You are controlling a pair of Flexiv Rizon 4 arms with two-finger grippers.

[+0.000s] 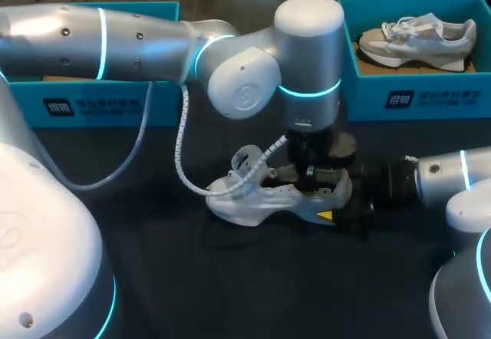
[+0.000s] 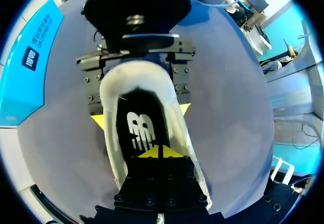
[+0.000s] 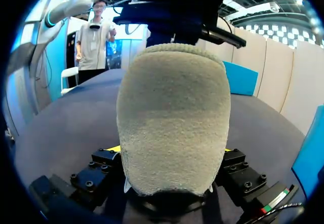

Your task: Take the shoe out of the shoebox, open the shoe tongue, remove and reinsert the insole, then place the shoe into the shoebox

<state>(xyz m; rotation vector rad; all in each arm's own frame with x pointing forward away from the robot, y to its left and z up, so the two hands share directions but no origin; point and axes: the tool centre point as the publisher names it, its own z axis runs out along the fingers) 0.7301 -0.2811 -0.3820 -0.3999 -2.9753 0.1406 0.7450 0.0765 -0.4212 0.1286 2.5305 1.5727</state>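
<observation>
A white shoe [image 1: 253, 201] lies on the dark table, toe to the left. My right gripper [image 1: 341, 201] comes in from the right and is shut on the shoe's heel, one yellow-tipped finger [image 2: 98, 120] on each side. The right wrist view is filled by the grey heel [image 3: 172, 117] between the right gripper's [image 3: 169, 150] fingers. My left gripper [image 1: 307, 178] points straight down into the shoe's opening. Its tips are shut together [image 2: 162, 152] against the black insole [image 2: 142, 127] with a white logo. Whether they pinch the insole is not visible.
A blue shoebox [image 1: 92, 101] stands at the back left, partly behind my left arm. Another blue shoebox [image 1: 430, 93] at the back right holds a second white shoe [image 1: 418, 38]. A coiled white cable [image 1: 180, 147] hangs from the left arm over the shoe's toe.
</observation>
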